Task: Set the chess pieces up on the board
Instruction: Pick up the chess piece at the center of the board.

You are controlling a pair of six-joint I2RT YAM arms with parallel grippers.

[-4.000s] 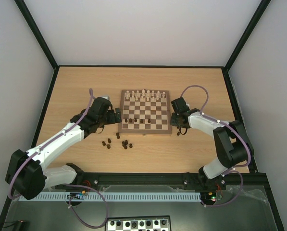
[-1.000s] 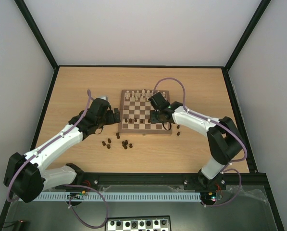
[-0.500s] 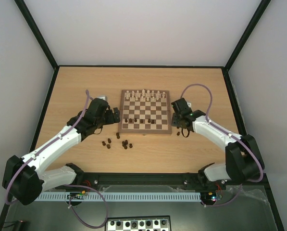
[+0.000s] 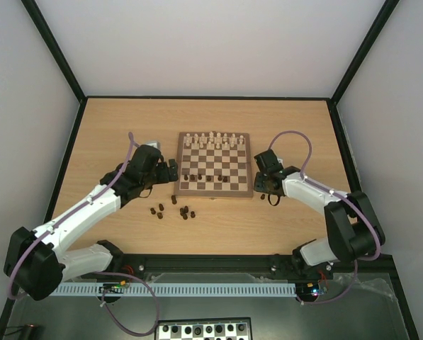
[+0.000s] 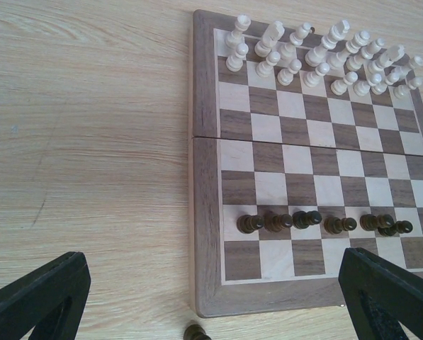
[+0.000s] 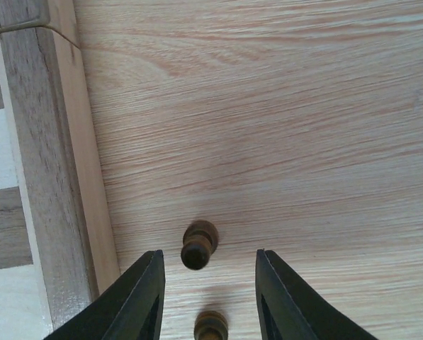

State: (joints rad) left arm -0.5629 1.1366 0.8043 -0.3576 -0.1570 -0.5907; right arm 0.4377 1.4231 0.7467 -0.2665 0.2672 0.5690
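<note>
The wooden board point(image 4: 215, 185) lies mid-table. Several dark chess pieces point(image 4: 205, 178) stand in a row near its front; they also show in the left wrist view point(image 5: 307, 219). More dark pieces point(image 4: 184, 211) lie loose on the table in front of the board's left corner. My right gripper point(image 4: 266, 187) is open just off the board's right edge. In the right wrist view a dark pawn point(image 6: 199, 244) stands between its open fingertips point(image 6: 137, 297), and another point(image 6: 211, 327) stands nearer. My left gripper point(image 4: 171, 170) is open and empty at the board's left edge point(image 5: 204, 212).
Pale chessmen point(image 4: 212, 139) fill the board's far two rows point(image 5: 317, 57). One dark piece point(image 5: 197, 331) stands just off the board's near left corner. A black-and-white checkered board point(image 4: 204, 329) lies below the table's front rail. Black frame posts border the table.
One second ago my right gripper was over the board's near right squares; it has since moved back off the right edge and stands over two loose dark pawns. The left arm barely moved.
</note>
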